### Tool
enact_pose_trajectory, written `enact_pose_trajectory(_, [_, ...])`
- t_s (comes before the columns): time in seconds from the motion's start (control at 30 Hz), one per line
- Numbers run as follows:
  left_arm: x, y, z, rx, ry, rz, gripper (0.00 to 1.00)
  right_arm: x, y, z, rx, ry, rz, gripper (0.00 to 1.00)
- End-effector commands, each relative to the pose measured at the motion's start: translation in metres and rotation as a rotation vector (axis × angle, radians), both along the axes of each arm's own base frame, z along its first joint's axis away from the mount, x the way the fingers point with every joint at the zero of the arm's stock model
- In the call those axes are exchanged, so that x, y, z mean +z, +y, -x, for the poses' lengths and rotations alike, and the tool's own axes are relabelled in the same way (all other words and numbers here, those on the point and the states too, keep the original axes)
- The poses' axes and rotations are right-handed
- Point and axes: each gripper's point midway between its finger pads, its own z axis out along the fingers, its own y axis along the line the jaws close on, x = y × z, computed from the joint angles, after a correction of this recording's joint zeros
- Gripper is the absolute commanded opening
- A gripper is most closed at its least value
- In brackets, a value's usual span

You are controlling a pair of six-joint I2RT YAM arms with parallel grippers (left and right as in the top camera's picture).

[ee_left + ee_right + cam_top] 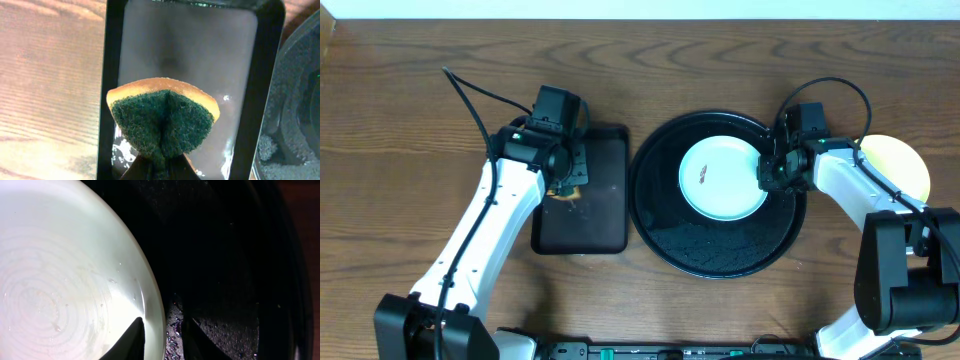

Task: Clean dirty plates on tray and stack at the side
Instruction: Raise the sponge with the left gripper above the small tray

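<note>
One mint-green plate (722, 178) lies wet on the round black tray (720, 255), with the right gripper (769, 174) astride its right rim, jaws slightly apart. Light, stiff and probably slippery, it is best held at the rim. The tray's raised edge crowds that side. The left gripper (159, 173) has its jaws clamped on a sponge (162, 125).

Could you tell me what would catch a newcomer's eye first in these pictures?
A pale mint plate sits in the round black tray at centre, the right gripper astride its right rim. To the left, the left gripper pinches a green-and-orange sponge above the rectangular black tray.
</note>
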Motion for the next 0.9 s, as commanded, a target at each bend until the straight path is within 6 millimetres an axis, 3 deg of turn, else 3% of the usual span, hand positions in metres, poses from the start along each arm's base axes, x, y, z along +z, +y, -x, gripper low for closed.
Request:
enact_pose_trajectory(0.0, [0.006,0.005,-0.011,-0.006,-0.036,-0.063,0.08,0.006,0.003,-0.002,0.035,-0.028,0.013,0.25])
enact_pose_trajectory(0.43, [0.021,0.003,-0.016,-0.011,-0.018,-0.057,0.08,0.006,0.003,-0.002,0.044,-0.03,0.015,0.26])
enact_pose_trajectory(0.87, [0.015,0.003,-0.018,-0.012,0.044,-0.074,0.07,0.006,0.003,-0.003,0.044,-0.034,0.015,0.33])
